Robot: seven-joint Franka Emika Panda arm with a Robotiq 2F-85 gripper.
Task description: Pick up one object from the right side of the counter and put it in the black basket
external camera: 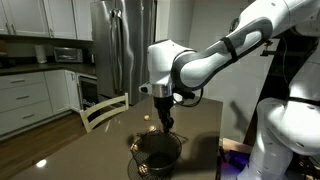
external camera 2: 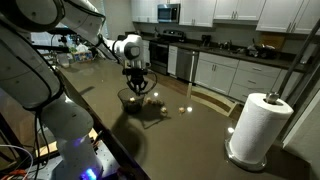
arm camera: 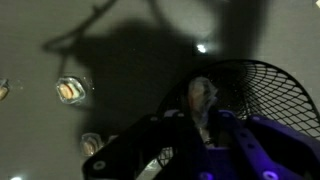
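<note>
The black basket (external camera: 158,152) stands on the dark brown counter (external camera: 90,150); it also shows in the other exterior view (external camera 2: 137,101) and, as wire mesh, in the wrist view (arm camera: 255,90). My gripper (external camera: 165,120) hangs just above the basket's opening in both exterior views (external camera 2: 137,86). In the wrist view the gripper (arm camera: 200,118) is closed around a small pale crumpled object (arm camera: 201,96), held over the basket's rim. The fingers are dark and partly hide the object.
Small wrapped items (arm camera: 70,90) (arm camera: 92,143) lie on the counter beside the basket, also seen in an exterior view (external camera 2: 166,106). A paper-towel roll (external camera 2: 258,125) stands near one counter end. A chair back (external camera: 103,112) is at the counter's far edge.
</note>
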